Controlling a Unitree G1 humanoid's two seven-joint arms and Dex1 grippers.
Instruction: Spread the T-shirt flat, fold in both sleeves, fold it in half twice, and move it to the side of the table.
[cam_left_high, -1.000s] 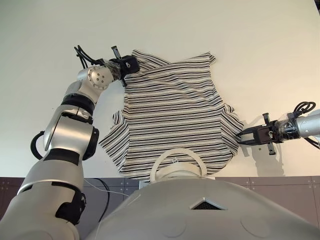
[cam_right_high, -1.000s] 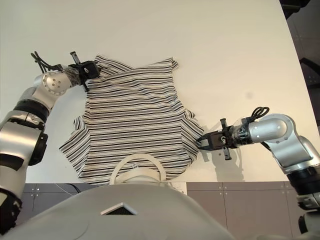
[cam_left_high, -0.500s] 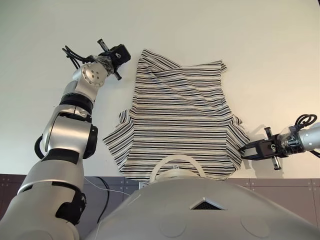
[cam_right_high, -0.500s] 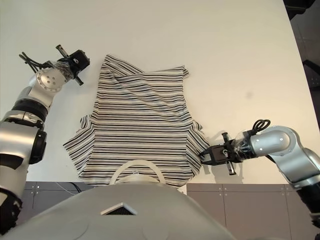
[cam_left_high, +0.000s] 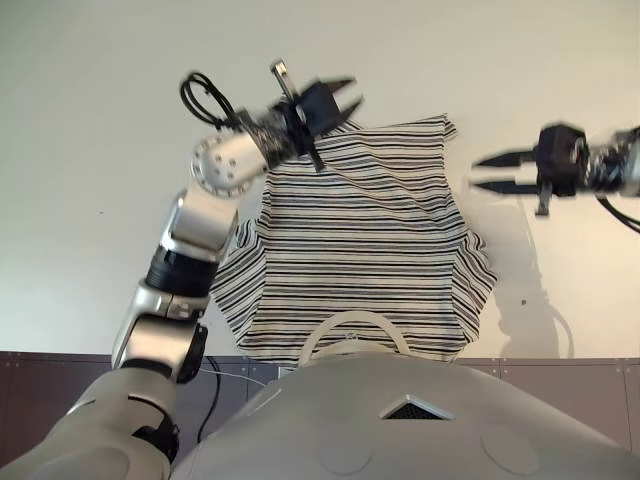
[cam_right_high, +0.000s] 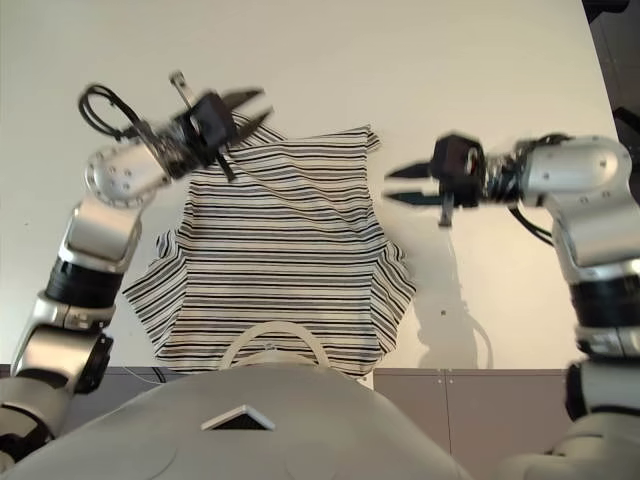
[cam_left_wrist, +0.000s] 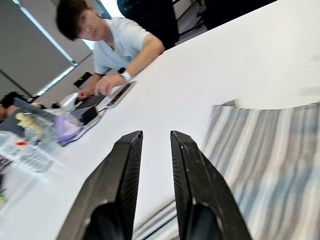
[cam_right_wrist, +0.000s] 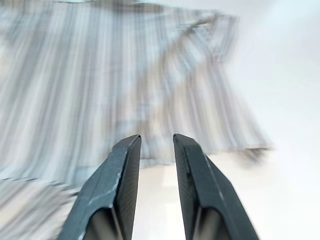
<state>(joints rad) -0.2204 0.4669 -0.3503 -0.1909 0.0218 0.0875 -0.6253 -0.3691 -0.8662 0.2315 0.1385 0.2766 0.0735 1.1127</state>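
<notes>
Both claws apart, empty: left gripper (cam_left_high: 348, 92) back over T-shirt's (cam_left_high: 355, 250) 11 o'clock corner, right gripper (cam_left_high: 477, 172) up from 4 o'clock sleeve toward 2 o'clock. You're still spreading.

The left gripper (cam_left_high: 350, 93) and the right gripper (cam_left_high: 478, 172) are smeared by blur in the eye views, so the jaws' edges look soft. The left gripper covers the far left corner of the T-shirt (cam_left_high: 355, 240). The garment's far edge is hidden there. In both wrist views its stripes are blurred and cut off.
</notes>
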